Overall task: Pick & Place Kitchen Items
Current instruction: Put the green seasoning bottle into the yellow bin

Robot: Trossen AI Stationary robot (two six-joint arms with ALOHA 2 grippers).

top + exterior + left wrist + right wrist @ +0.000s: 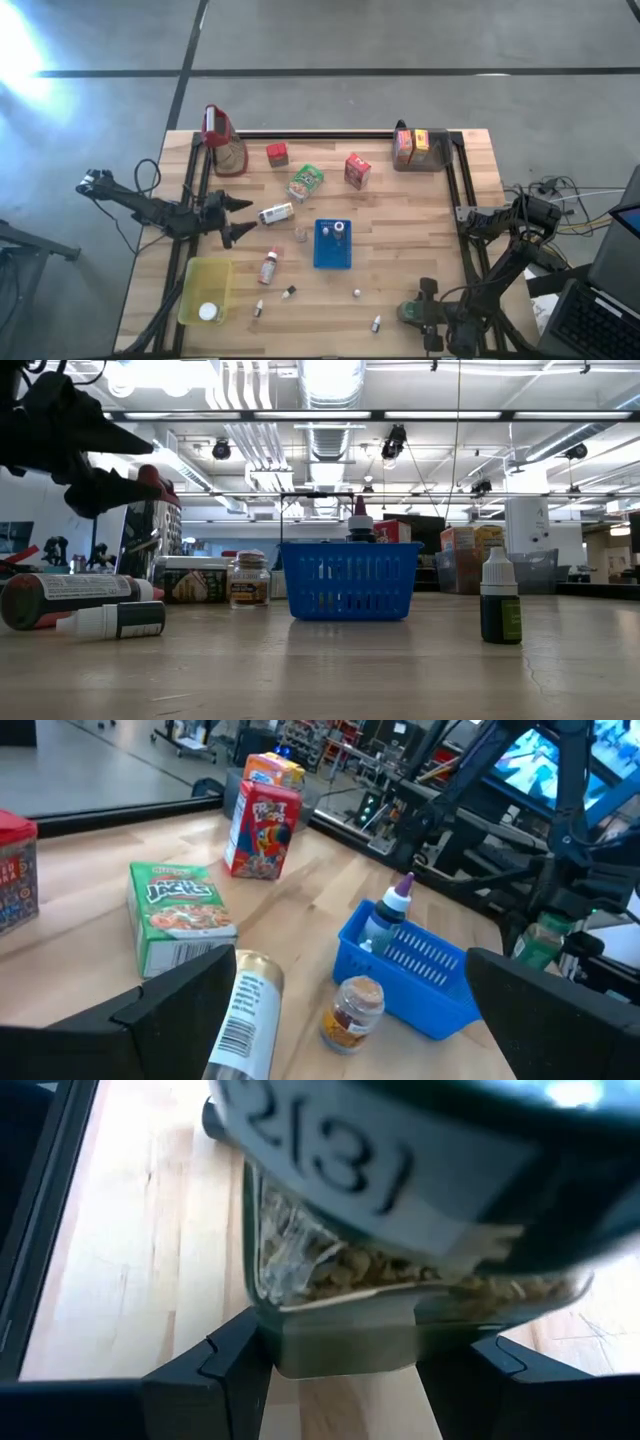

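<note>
My right gripper [425,312] is at the table's near right corner, shut on a clear jar with a dark green lid [409,312], which fills the right wrist view [400,1180]. My left gripper [238,218] hovers open at the left. Past its fingers lie a white can [245,1010] on its side and a small spice jar [350,1010], upright. Farther off are a green carton [180,915], a red cereal box [262,830] and a blue basket [420,970] holding a small bottle. My right gripper pinches the jar's clear body [340,1330] between its two fingers [215,1370], one on each side, below the lid. The fingers slant down at it. The jar is tilted, its labelled lid toward the wrist camera. Whether it rests on the table does not show.
A red-topped jug [222,140] and a red tin [277,154] stand at the far left, a clear bin with orange cartons [420,150] at the far right. A yellow container [205,290] sits near left. A red bottle [269,266] and several tiny bottles lie along the near side.
</note>
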